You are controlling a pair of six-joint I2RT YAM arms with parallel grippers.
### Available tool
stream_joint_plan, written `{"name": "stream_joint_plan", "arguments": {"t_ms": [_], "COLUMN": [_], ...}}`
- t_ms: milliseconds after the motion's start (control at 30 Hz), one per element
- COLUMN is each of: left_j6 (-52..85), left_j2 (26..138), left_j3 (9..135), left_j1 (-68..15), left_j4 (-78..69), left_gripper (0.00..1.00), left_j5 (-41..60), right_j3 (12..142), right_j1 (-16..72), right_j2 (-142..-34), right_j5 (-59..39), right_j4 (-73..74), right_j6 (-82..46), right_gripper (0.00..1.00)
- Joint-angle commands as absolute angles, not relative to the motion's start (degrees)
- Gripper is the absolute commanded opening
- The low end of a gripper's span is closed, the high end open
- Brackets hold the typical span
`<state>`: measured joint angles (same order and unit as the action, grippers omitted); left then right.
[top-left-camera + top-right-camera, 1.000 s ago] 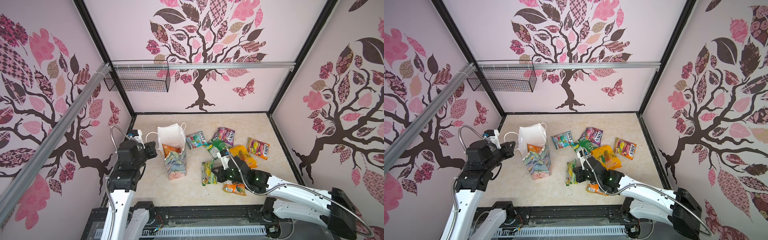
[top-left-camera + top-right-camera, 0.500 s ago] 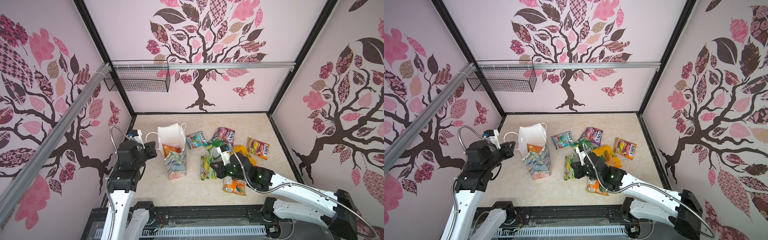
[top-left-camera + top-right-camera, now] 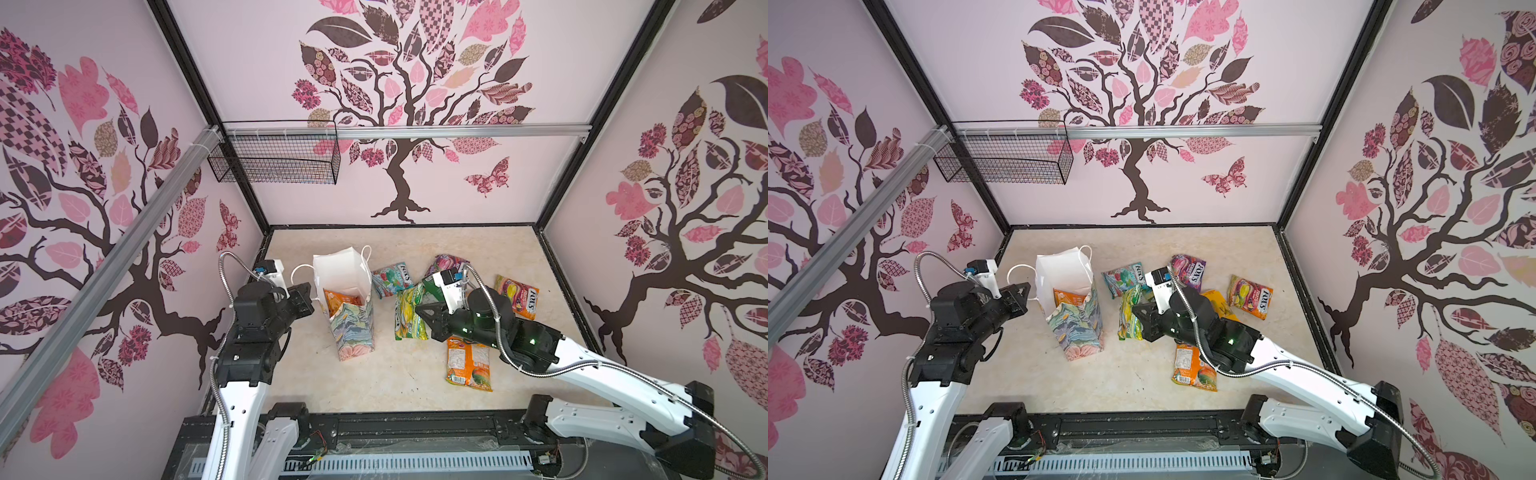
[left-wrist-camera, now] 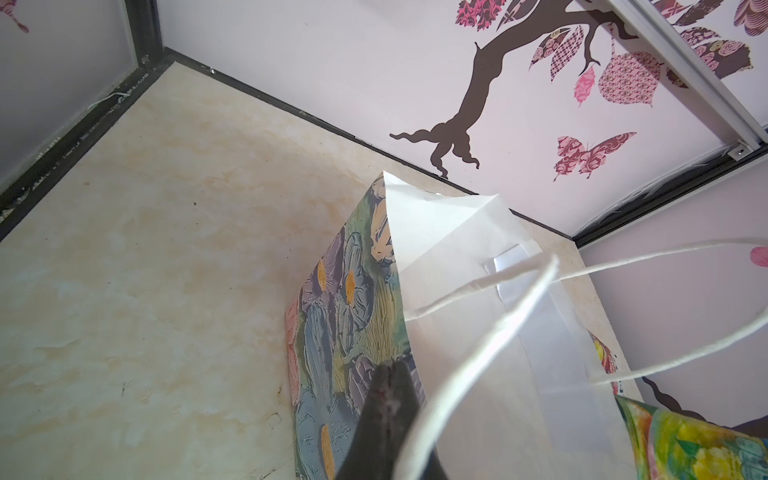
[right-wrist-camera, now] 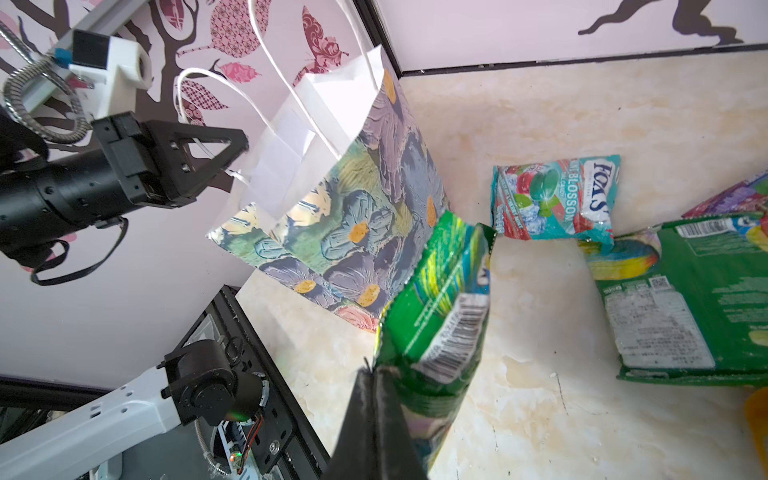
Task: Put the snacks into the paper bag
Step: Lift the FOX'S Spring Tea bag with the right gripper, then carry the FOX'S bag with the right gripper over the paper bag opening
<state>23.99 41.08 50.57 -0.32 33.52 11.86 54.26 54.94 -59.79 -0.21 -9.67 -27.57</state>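
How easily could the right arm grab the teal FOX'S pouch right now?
Probably not yet: the right gripper is shut on a green pouch. Otherwise the teal FOX'S pouch lies uncovered nearby, beside the paper bag.

The left arm stands up from the front rail, elbow high and wrist tipped forward, its gripper (image 3: 308,289) shut beside the bag (image 3: 353,336) rim. The right arm stretches low toward the middle, its gripper (image 3: 419,309) clamped on a green pouch (image 3: 409,320).
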Motion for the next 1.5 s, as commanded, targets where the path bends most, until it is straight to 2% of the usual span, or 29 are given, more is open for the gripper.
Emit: {"name": "stream_joint_plan", "arguments": {"t_ms": [0,967,1467], "left_j6": [23.6,23.3,23.4], "left_j2": [40.7,40.8,41.2], "left_j3": [51.1,51.5,51.3], "left_j1": [-0.5,-0.4,-0.4], "left_j4": [33.1,33.1,32.8], "left_gripper": [0.02,0.03,0.03], "left_j5": [12.0,11.5,11.9], "right_j3": [59.4,83.8,99.0], "right_j1": [54.7,54.7,54.8], "right_j2": [-60.8,-69.4,-77.1], "right_j5": [-1.0,-5.6,-12.1], "right_j4": [-10.3,-17.8,-20.2], "right_j6": [-24.7,-17.6,-15.9], "right_gripper": [0.00,0.00,0.00]}}
